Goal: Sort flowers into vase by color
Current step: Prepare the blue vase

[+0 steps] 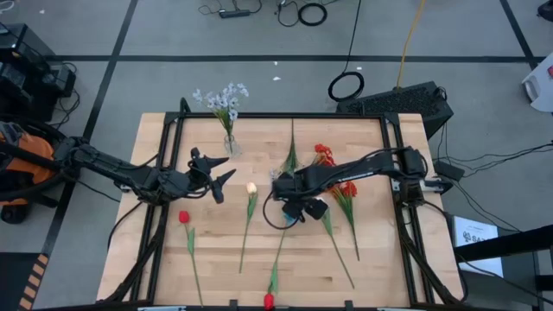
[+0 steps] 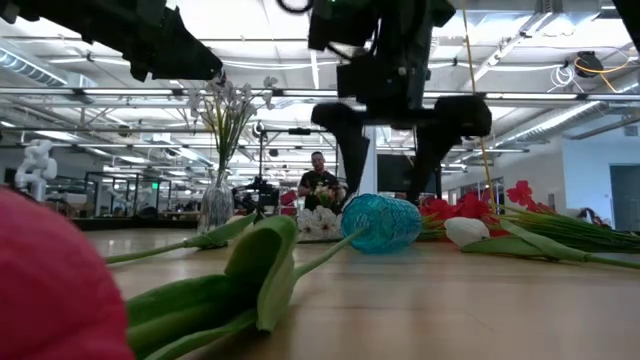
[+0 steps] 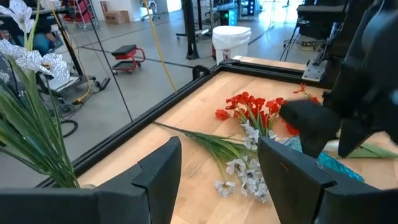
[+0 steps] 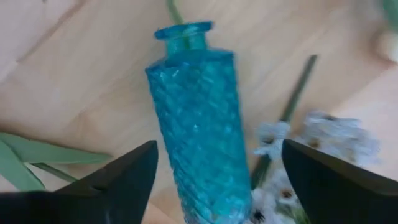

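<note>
Right wrist view: toppled blue vase [image 4: 196, 118] amid white sprigs [image 4: 311, 146].

1. The bottle vase [image 4: 198, 118] lying on its side is turquoise glass, ribbed in a diagonal diamond weave.
2. The counter [image 1: 216, 259] is pale blond wood, framed in black.
3. Red blooms [image 3: 249, 106] sit on green stems.
4. The sprigs [image 1: 223, 97] in the clear vase [image 1: 230, 143] are bluish-white.
5. One tulip bud [image 1: 251, 187] is creamy white.

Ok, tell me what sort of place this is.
Probably a big open workshop or lab hall: exposed ceiling beams with strip lights, a grey floor marked with tape lines, cables and a rolling stool.
</note>
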